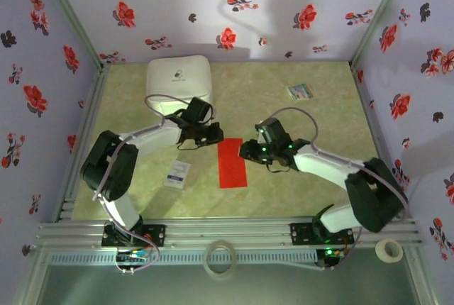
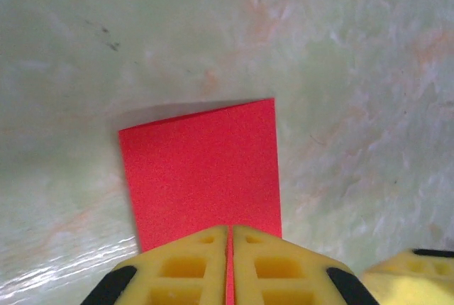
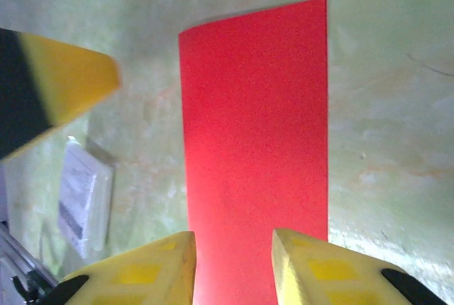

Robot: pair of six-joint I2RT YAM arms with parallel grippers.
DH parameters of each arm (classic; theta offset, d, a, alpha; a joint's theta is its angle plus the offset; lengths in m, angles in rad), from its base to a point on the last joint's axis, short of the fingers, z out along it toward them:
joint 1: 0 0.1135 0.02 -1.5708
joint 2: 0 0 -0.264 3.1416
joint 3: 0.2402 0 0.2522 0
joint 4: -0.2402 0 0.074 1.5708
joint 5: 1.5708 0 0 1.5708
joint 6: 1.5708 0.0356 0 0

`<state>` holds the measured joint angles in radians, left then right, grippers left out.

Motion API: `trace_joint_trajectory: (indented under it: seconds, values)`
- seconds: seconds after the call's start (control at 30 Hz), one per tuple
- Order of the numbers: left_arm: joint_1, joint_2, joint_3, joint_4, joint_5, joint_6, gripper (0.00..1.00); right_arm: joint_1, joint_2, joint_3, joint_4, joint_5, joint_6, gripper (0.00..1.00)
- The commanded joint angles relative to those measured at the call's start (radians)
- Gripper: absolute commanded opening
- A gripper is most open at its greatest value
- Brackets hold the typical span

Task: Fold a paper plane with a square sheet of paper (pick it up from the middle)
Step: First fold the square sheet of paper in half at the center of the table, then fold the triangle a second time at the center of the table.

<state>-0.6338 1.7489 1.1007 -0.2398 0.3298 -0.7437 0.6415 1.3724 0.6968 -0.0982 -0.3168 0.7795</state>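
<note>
The red square sheet of paper lies flat mid-table as a narrow rectangle, apparently folded in half. A finished paper plane is out of view. My left gripper sits low over the sheet's far left corner. In the left wrist view its yellow fingers are shut to a hairline slit over the paper. My right gripper hovers at the sheet's right edge. In the right wrist view it is open above the paper, gripping nothing.
A white box stands at the back left, and a small multicoloured card lies at the back right. A small white packet lies left of the sheet. Two tape rolls rest on the front rail.
</note>
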Motion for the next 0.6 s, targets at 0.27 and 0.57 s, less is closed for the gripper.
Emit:
trace_joint_trajectory:
  seconds: [0.27,0.57]
  values:
    - [0.036,0.187,0.076,0.078,0.173,0.059,0.12,0.005,-0.083,-0.216,0.124,-0.064,0.233,0.46]
    - [0.047,0.243,0.071,0.097,0.188,0.056,0.13,0.041,-0.052,-0.221,0.135,-0.067,0.251,0.46]
